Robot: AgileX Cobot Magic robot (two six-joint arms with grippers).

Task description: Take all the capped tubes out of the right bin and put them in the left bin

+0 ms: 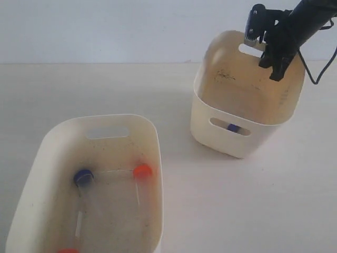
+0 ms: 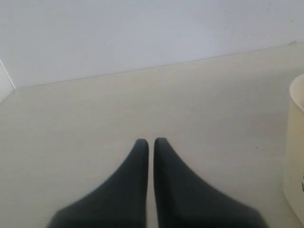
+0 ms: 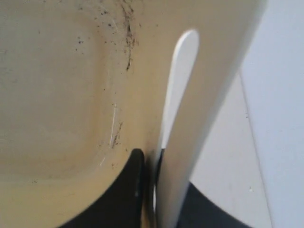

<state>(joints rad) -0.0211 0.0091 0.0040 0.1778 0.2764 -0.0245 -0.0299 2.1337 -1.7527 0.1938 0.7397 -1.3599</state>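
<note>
- Soft, even light is flooding the pale tabletop [image 1: 247, 200] in the exterior view, leaving only faint shadows hugging the right bin [image 1: 231, 145] and the left bin [image 1: 158, 200].
- Whites are running close to washing out there, and the picture is looking slightly hazy.
- In the right wrist view, the right bin's wall is glowing warm yellow while the right gripper [image 3: 149, 156] is blurring into dark shapes.
- In the left wrist view, the left gripper [image 2: 151, 141] is sitting soft and out of focus.

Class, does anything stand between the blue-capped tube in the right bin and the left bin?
Yes: the right bin itself, its near wall. The blue-capped tube lies low behind it, seen through the handle slot. The right gripper clamps the far wall. Nothing else shows before the left bin.
</note>
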